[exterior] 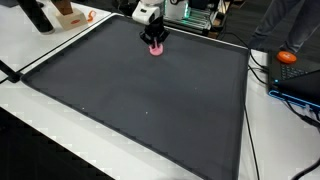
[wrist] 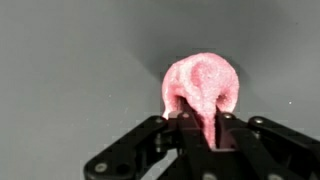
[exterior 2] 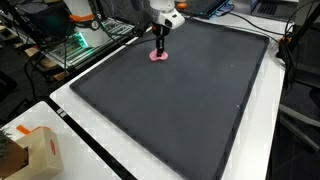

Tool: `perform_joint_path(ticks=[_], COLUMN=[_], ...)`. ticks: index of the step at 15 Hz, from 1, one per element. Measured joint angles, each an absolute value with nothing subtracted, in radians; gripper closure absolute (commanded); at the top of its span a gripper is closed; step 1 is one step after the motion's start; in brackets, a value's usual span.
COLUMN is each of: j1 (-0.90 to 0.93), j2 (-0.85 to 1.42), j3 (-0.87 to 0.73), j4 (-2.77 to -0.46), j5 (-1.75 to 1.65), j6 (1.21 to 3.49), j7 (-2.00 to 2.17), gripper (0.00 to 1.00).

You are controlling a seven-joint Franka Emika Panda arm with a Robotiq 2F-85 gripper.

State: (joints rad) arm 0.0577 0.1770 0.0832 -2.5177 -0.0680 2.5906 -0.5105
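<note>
Wrist view shows the gripper (wrist: pixel 203 122) pinching the pink lump (wrist: pixel 203 82); grabbing looks done, but it sits on the black mat (exterior: pixel 140 110), not lifted.

My fingers (wrist: pixel 160 140) ran off the wrist view's bottom edge and hid the lower fold of the pink lump (wrist: pixel 203 80) — blurred there, and too small to name in both exterior views.

Wrist (exterior: pixel 148 12) points straight down, fingers (wrist: pixel 163 133) pinched nearly together.
</note>
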Motion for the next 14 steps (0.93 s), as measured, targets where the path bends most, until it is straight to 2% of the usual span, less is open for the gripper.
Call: perform_joint_path(ticks=[6,14], j1=[0.065,0.123], j2=[0.167,0.169], j3=[0.106,0.149], j4=[-2.505,-2.405], j5=[-0.072,-0.22], j6=[2.567,2.409], j7=[-0.508,-0.507], gripper=[0.02,0.0])
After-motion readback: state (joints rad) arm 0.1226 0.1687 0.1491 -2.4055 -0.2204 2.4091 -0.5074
